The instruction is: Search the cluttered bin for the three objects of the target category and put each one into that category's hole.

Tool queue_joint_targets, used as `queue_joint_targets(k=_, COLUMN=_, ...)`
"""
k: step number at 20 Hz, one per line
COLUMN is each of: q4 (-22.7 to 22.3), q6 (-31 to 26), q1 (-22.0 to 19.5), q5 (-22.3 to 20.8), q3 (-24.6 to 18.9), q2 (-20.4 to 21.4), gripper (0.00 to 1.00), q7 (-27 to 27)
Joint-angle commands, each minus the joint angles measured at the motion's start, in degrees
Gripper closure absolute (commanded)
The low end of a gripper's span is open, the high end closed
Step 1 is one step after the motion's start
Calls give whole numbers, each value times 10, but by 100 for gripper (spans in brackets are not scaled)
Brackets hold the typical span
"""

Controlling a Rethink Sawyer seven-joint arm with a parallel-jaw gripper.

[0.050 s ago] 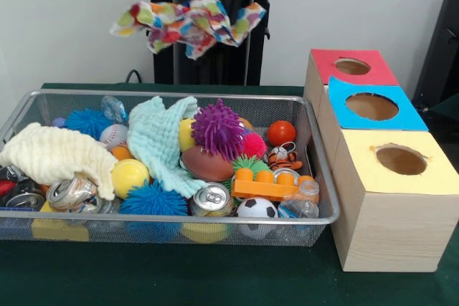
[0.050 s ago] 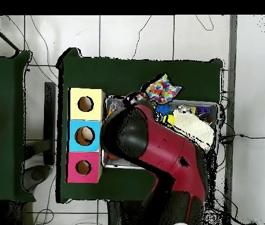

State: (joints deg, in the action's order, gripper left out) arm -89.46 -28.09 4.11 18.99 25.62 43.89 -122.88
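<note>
A wire mesh bin (image 1: 315, 177) sits on the green-covered bench (image 1: 215, 277), filled with mixed items. To its right in the front view stands a row of three wooden boxes, each with a round hole in a coloured top: red box (image 1: 351, 67) farthest back, blue box (image 1: 373, 105) in the middle, yellow box (image 1: 401, 161) nearest the camera.

Contents of the bin, front view: a cream cloth (image 1: 54, 155) lies at the left, draped over crushed cans (image 1: 70, 193). A pale green cloth (image 1: 163, 141) lies across the middle. A purple spiky ball (image 1: 217, 128) sits on top near the centre, touching a brown football (image 1: 206, 165) below it. Blue spiky balls are at the back left (image 1: 87, 121) and front centre (image 1: 152, 200). A yellow ball (image 1: 130, 176) lies between the cream cloth and the front blue spiky ball. A drink can (image 1: 211, 199) stands against the front wall, beside a small soccer ball (image 1: 257, 209). An orange toy brick (image 1: 272, 184) lies just behind the soccer ball. An orange ball (image 1: 281, 132) rests near the back right corner.

A multicoloured cloth (image 1: 190, 23) hangs raised well above the bin, in front of the black pedestal. The end effector itself is only partly visible, mostly covered by this cloth in the front view and by the red arm (image 2: 170, 158) in the overhead view; it is closed on the cloth.
</note>
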Motion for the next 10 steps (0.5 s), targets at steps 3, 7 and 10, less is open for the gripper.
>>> queue_joint_targets(k=3, q4=33, q6=13, q1=27, q5=40, q3=-40, q2=-90, gripper=100, q7=-160)
queue_joint_targets(k=7, q4=30, q6=39, q1=31, q5=55, q3=-49, q2=-108, gripper=100, q7=-155)
queue_joint_targets(k=10, q4=25, q6=51, q1=33, q5=64, q3=-55, q2=-119, gripper=100, q7=-150)
